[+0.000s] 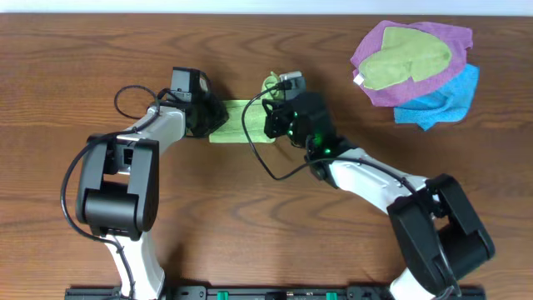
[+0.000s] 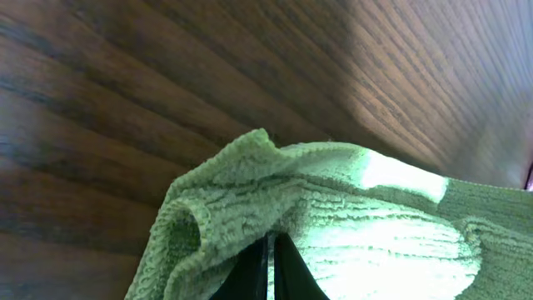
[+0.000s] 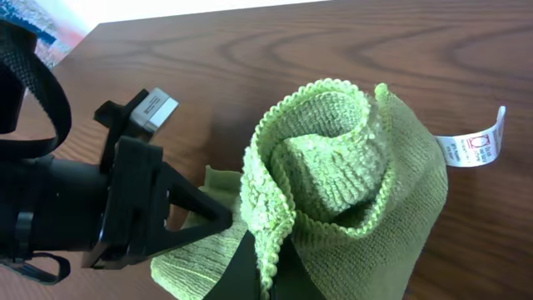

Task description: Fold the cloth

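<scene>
The cloth [image 1: 231, 133] is pinched at opposite ends by left gripper [image 2: 271, 257] and right gripper [image 3: 263, 268].

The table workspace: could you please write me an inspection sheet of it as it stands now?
Surface: dark wood-grain table.
Job's things: lime-green cloth, bunched up between the two arms; its white tag sticks out at one edge.
Clutter: purple cloth with an olive-green cloth on top and a blue cloth beneath, heaped at the far right.
Tools: left tool shut on the cloth's edge; right tool shut on a rolled-up fold.
Cables: black cable from the right arm loops across the cloth; a second loop sits beside the left arm.
Surroundings: black rail along the near edge; otherwise nothing seen.
</scene>
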